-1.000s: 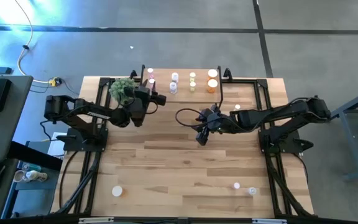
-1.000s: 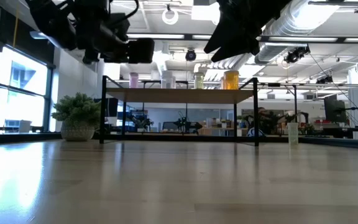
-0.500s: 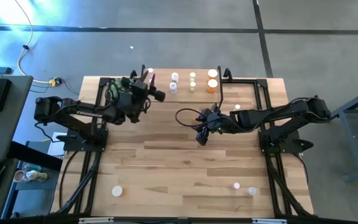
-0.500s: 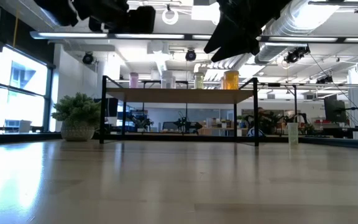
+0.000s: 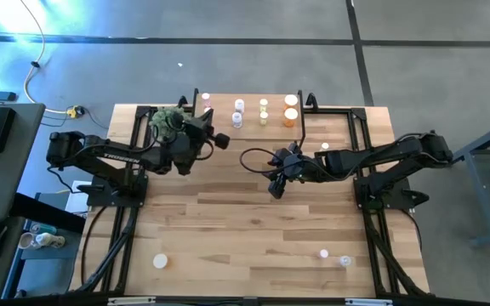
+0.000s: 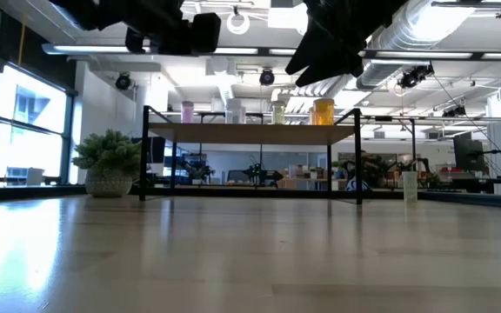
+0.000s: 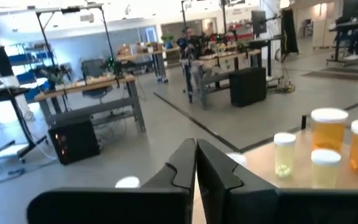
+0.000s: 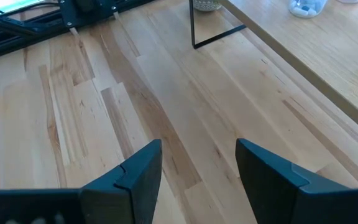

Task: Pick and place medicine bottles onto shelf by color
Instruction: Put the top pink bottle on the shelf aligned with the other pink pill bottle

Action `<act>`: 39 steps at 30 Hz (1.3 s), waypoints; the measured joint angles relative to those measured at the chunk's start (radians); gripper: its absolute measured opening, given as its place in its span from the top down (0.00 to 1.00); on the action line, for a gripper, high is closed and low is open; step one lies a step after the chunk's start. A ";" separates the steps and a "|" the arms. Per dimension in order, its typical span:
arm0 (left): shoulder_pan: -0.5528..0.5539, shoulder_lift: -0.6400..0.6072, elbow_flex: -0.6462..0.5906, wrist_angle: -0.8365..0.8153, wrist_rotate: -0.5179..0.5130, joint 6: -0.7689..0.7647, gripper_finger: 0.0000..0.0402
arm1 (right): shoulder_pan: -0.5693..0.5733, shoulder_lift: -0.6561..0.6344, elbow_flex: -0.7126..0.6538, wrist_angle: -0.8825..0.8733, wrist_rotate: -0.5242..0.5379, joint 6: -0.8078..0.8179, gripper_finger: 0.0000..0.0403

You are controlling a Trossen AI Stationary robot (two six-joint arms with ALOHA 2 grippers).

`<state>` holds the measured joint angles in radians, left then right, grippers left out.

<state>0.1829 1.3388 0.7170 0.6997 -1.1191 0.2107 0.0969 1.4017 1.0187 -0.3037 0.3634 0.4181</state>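
The shelf [image 5: 253, 119] stands at the table's far edge on thin black legs. Medicine bottles stand on it in colour groups: pink [image 6: 187, 111], whitish [image 6: 236, 110], yellow-green [image 7: 284, 153] and orange [image 7: 329, 128]. My left gripper [image 7: 196, 165] is shut and empty, held level and high by the shelf's left end [image 5: 202, 119]. My right gripper [image 8: 197, 163] hangs open over the bare table in front of the shelf [image 5: 274, 189], with nothing between its fingers.
Loose bottles stand on the table: one near the left front [image 5: 160, 261], two near the right front [image 5: 323, 253] [image 5: 344, 261], and one by the shelf's right end [image 5: 325, 148]. A potted plant [image 5: 167, 119] sits at the shelf's left end. Black frame rails run along both sides.
My left gripper has risen well above the shelf top and drawn slightly back from the pink bottles. The right arm has kept still.
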 joint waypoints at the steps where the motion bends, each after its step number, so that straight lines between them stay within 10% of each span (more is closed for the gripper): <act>1: 0.000 0.000 0.000 -0.024 -0.004 -0.019 0.99 | 0.000 0.000 0.000 0.000 0.000 0.000 0.51; 20: 0.101 0.001 0.043 -0.240 0.231 -0.344 1.00 | 0.000 0.000 0.000 0.000 0.000 0.000 0.51; 39: 0.289 -0.025 0.359 -0.956 0.563 -0.528 0.99 | 0.000 0.000 0.000 -0.002 0.000 0.000 0.51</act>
<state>0.4721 1.3134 1.0760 -0.2567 -0.5563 -0.3170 0.0969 1.4017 1.0187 -0.3059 0.3634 0.4179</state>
